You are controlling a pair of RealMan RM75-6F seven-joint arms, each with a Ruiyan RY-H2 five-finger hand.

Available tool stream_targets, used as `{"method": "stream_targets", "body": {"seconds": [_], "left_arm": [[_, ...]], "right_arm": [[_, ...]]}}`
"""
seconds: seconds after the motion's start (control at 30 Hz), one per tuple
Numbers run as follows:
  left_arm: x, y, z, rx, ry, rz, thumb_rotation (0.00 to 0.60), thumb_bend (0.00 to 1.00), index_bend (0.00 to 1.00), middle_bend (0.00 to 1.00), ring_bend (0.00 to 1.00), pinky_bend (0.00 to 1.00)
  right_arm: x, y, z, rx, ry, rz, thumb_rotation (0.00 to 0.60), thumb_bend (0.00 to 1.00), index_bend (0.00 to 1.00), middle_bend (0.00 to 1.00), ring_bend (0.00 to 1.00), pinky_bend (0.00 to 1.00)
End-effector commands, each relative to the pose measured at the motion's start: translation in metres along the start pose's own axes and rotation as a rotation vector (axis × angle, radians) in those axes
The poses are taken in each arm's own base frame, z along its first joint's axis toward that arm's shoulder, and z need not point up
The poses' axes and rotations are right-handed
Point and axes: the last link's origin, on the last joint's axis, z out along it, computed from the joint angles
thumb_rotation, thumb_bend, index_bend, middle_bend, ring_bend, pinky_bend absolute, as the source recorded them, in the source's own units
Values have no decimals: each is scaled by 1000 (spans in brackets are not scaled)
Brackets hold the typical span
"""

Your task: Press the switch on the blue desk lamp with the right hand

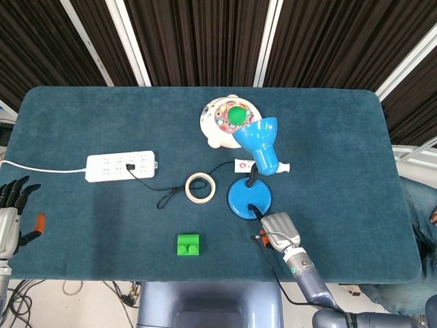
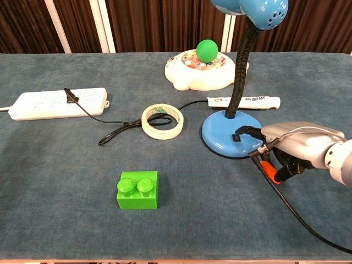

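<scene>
The blue desk lamp (image 2: 233, 137) is seen right of the table's centre, its round base resting on the dark teal table (image 1: 82, 219) and its ribbed neck rising to a blue shade (image 1: 259, 140) tilted toward the far side. A small black switch (image 2: 236, 137) is set in the near part of the base. The right hand (image 2: 294, 148) is stretched in from the right, one dark fingertip (image 2: 243, 131) extended over the base and placed right at the switch; whether it actually presses cannot be told. The other fingers are seen curled beneath the palm, and nothing is held. In the head view the same hand (image 1: 278, 230) is found just near the base's near-right edge.

The left hand (image 1: 10, 212) is seen only at the near-left edge of the head view, fingers spread apart and holding nothing.

A white power strip (image 2: 55, 103) is laid on the left, with a black plug in it and a black cable (image 2: 118, 129) trailed to the right. A roll of tape (image 2: 162, 121) lies just left of the lamp base. A green brick (image 2: 137, 190) sits nearer, left of centre. A white toy with a green ball (image 2: 201, 66) is placed beyond the lamp, and a white tube (image 2: 250, 102) lies behind the base
</scene>
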Motion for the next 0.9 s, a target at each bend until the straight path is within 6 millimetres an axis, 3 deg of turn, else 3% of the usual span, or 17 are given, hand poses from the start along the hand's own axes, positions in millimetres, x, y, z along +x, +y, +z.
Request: {"method": "stream_targets", "body": {"seconds": [0.03, 0.9], "left_arm": [[0, 0, 0, -1, -1, 1, 600, 497, 177, 36, 0, 0], [0, -1, 0, 1, 5, 7, 600, 497, 177, 36, 0, 0]], "right_arm": [[-1, -1, 1, 0, -4, -4, 600, 642, 0, 637, 698, 924], [-19, -2, -6, 23, -50, -75, 600, 641, 0, 637, 698, 997]]}}
